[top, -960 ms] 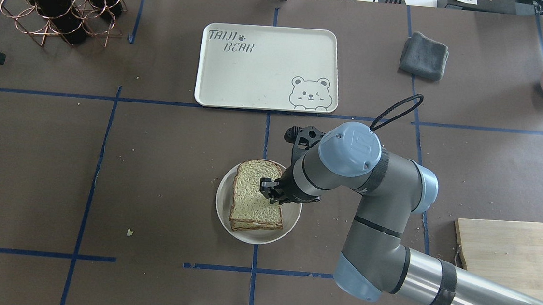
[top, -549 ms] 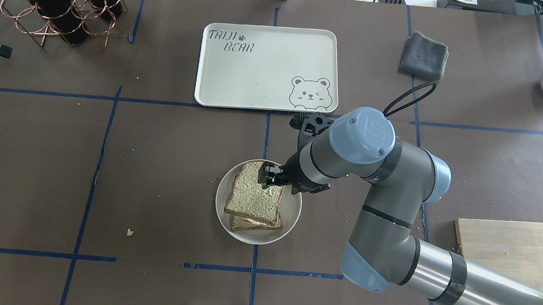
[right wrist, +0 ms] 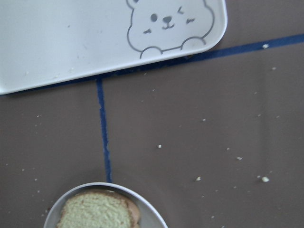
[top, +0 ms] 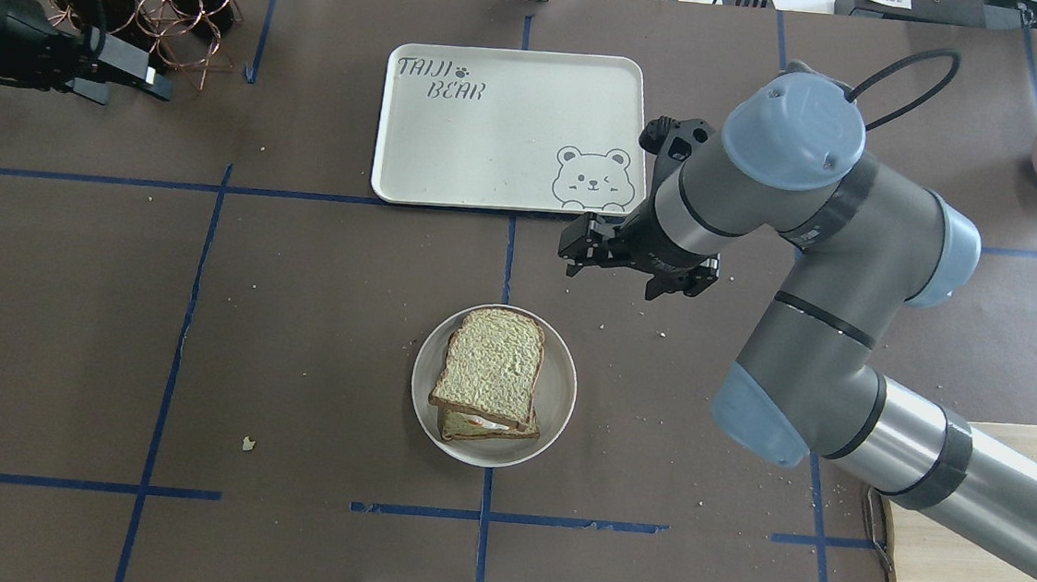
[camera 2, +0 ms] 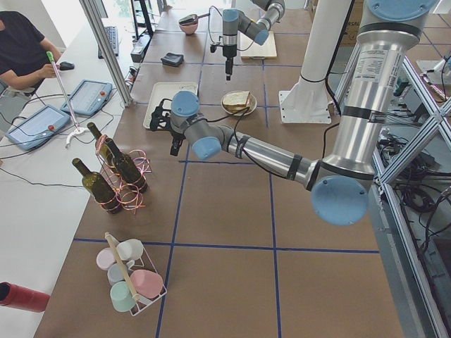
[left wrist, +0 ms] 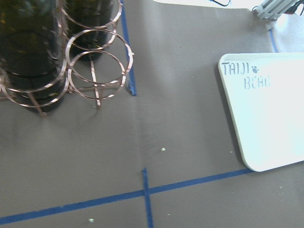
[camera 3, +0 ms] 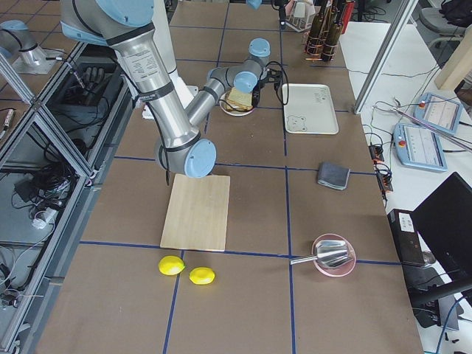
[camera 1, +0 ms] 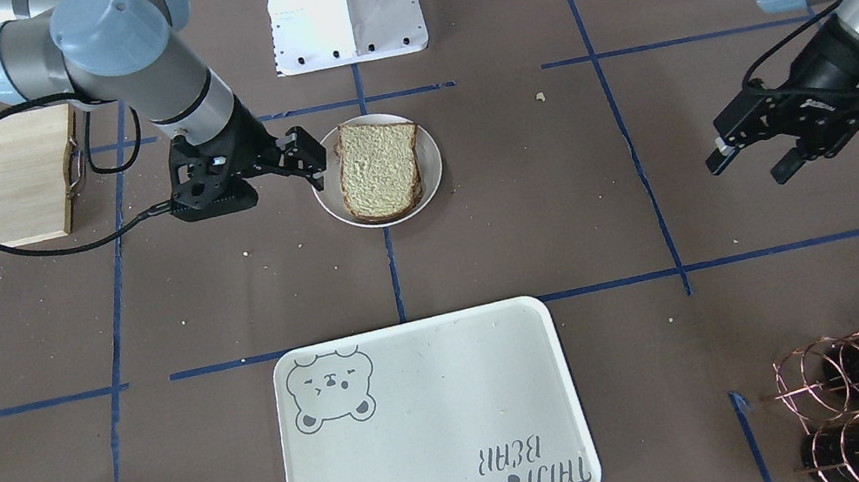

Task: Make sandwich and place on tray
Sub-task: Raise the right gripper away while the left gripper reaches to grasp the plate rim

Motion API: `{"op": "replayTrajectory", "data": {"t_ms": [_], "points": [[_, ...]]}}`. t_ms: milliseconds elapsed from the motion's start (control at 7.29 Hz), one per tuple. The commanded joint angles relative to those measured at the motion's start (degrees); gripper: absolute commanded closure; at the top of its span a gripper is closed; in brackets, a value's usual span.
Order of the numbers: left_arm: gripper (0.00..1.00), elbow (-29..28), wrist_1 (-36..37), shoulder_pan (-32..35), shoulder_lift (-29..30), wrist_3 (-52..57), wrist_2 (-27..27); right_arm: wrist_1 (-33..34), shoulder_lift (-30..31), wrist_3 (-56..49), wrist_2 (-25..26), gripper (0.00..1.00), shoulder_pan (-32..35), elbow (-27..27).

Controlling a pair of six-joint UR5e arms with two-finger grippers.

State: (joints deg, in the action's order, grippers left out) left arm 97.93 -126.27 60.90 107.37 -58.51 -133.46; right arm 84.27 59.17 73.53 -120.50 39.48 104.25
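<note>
- Sandwich (top: 487,374) stacked on plate (top: 558,396), top slice skewed, now released.
- Right gripper (top: 571,249) withdrawn to plate's 1 o'clock, fingers apart, empty.
- Tray (top: 493,141) at 12 o'clock; transfer outstanding.
- Left gripper (top: 151,80) at 10 o'clock, fingers parted, moving in toward the plate.

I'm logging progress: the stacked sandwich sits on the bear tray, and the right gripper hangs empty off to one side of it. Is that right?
Not quite. The sandwich sits on the small round white plate, not on the tray, which lies apart from it, as the overhead exterior view shows. The rest holds: the right gripper hangs empty off to one side of it.
</note>
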Motion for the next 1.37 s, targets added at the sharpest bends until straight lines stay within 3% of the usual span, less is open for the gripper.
{"op": "replayTrajectory", "data": {"t_ms": [0, 274, 411, 686, 960, 1234], "points": [[0.06, 1.38, 0.23, -12.06, 4.84, -14.03, 10.09, 8.51, 2.52, -13.34, -0.44, 0.00, 4.62, 3.23], [0.15, 0.86, 0.50, -22.09, 6.44, -20.82, 18.81, 8.64, 7.08, -20.60, -1.83, 0.00, 8.83, 4.65], [0.22, 0.07, 0.50, -25.45, 7.40, -21.98, 21.55, 8.46, 8.32, -23.67, -6.46, 0.00, 11.64, 4.56], [0.35, -0.37, 0.50, -30.12, 7.59, -23.04, 24.64, 8.46, 8.94, -23.96, -9.84, 0.00, 13.68, 4.56], [0.48, -1.34, 0.41, -33.82, 8.11, -23.75, 25.53, 8.46, 8.86, -23.96, -9.85, 0.00, 14.04, 4.47], [0.54, -2.57, 0.06, -35.32, 8.47, -24.28, 26.50, 8.46, 8.86, -23.88, -9.85, 0.00, 14.22, 4.56]]}}
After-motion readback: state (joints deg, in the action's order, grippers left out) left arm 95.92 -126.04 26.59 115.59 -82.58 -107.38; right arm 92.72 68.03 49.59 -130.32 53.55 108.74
